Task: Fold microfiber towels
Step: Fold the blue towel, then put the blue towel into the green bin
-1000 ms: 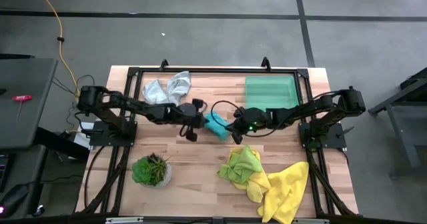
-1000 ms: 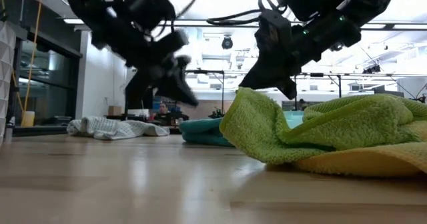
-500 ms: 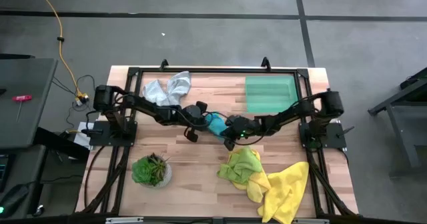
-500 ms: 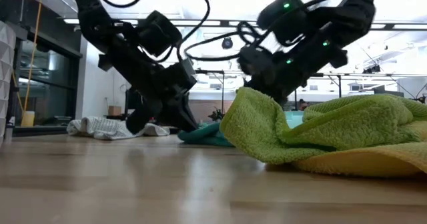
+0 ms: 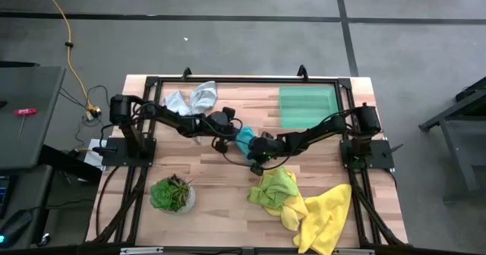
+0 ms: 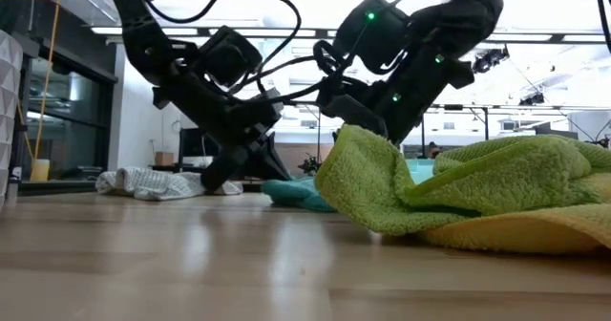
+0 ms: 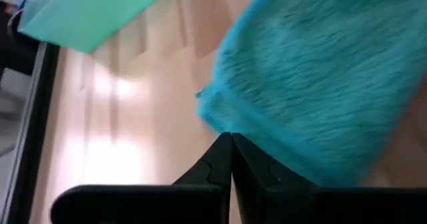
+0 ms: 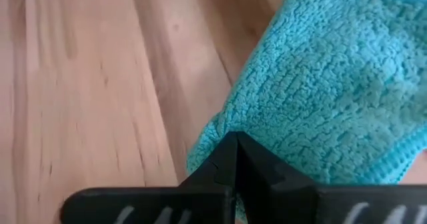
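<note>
1. Where the high view looks straight down on the table [image 5: 228, 183], both arms reach in toward its middle and meet over the teal towel [image 5: 244, 139], a small bunched cloth just off centre toward 12 o'clock. The left gripper [image 5: 229, 136] sits at the towel's 9 o'clock edge and the right gripper [image 5: 254, 153] at its 5 o'clock edge. A pale grey-white towel [image 5: 191, 99] lies crumpled toward 11 o'clock, the green tray [image 5: 307, 107] sits toward 1 o'clock, and the potted plant [image 5: 171, 193] stands toward 7 o'clock. The lime green towel [image 5: 275, 188] and the yellow towel [image 5: 326, 217] lie heaped together, touching, toward 5 o'clock.

2. In the low view the 2 dark arms slant down to the teal towel [image 6: 298, 193], which lies low on the tabletop behind the lime green towel [image 6: 430, 192]. The yellow towel [image 6: 516, 233] shows as a strip under the lime one. The grey-white towel [image 6: 158, 182] rests farther back.

3. In the left wrist view the left gripper's [image 7: 231, 139] fingers are pressed together, their tips at the edge of the teal towel [image 7: 320, 84]; whether any cloth is caught between them cannot be told. The tray [image 7: 87, 11] lies beyond.

4. In the right wrist view the right gripper's [image 8: 235, 137] fingers are likewise pressed together, tips on the teal towel's [image 8: 320, 97] edge; a pinch cannot be confirmed.
</note>
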